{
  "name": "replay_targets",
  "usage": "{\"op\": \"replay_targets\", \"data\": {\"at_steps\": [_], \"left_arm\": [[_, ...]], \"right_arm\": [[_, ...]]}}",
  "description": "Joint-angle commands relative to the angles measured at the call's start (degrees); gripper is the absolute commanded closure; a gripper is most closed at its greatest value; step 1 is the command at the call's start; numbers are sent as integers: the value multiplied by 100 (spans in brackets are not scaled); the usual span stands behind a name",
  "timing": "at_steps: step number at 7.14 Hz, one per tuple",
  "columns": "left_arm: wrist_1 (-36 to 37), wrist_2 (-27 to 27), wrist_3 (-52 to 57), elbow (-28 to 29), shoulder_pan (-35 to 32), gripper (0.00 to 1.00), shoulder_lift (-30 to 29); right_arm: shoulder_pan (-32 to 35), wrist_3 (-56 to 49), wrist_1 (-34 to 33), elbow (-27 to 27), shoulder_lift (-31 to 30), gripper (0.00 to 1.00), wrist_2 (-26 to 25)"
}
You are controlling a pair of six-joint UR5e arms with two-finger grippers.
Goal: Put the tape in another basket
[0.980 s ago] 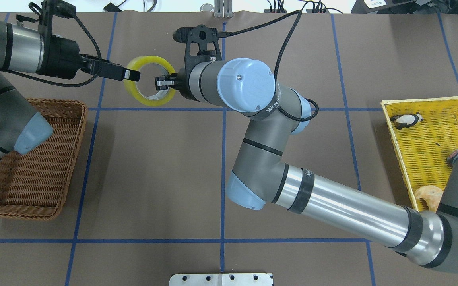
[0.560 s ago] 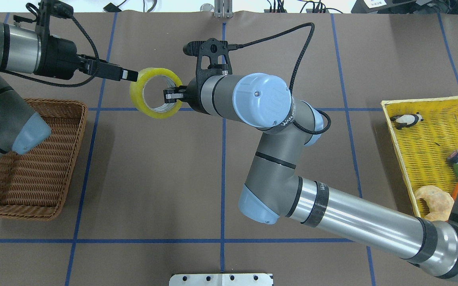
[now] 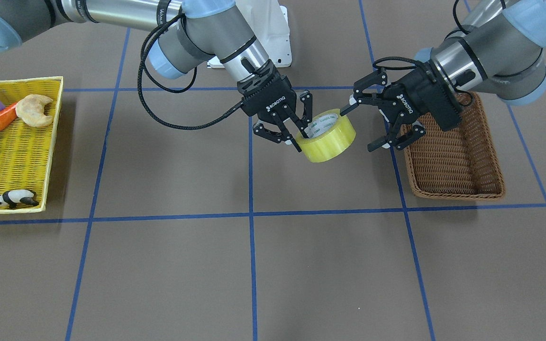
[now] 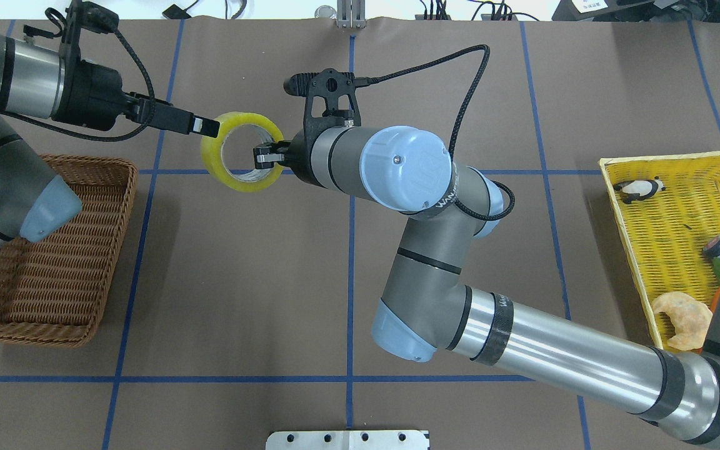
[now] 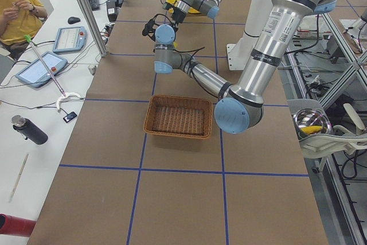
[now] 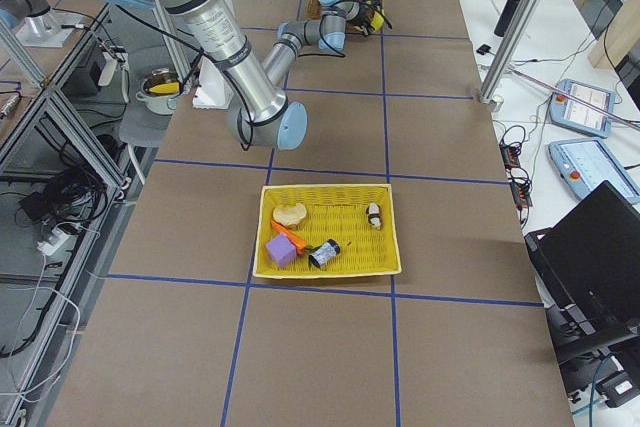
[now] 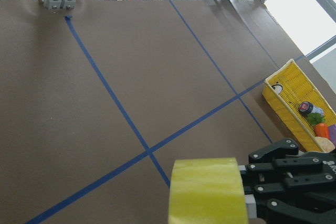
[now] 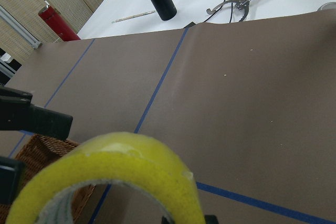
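Seen from across the table, the tape point(image 3: 332, 142) is a glossy, translucent yellow roll with a pale printed core. The right gripper point(image 3: 303, 140) pinches its wall, one black finger inside the core and one outside. The left gripper point(image 3: 359, 130) is spread wide at the roll's opposite rim, and the brown woven wicker basket point(image 3: 448, 163) lies just behind it. Overhead, the left gripper's tip overlaps that rim; contact cannot be judged. The left wrist view shows only the roll's smooth band, cropped below and hiding part of the right gripper's linkage. In the right wrist view the roll is blurred and cut off. In both side views it is too small to make out.
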Motion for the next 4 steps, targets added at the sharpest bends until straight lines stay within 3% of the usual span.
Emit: {"op": "replay_targets", "data": {"at_steps": [1, 4], "left_arm": [[-11, -33, -46, 27, 16, 2, 3], [-11, -33, -64, 45, 42, 2, 12]], "right_arm": [[-7, 8, 6, 28, 29, 100, -27], [-7, 0, 6, 37, 73, 100, -36]]}}
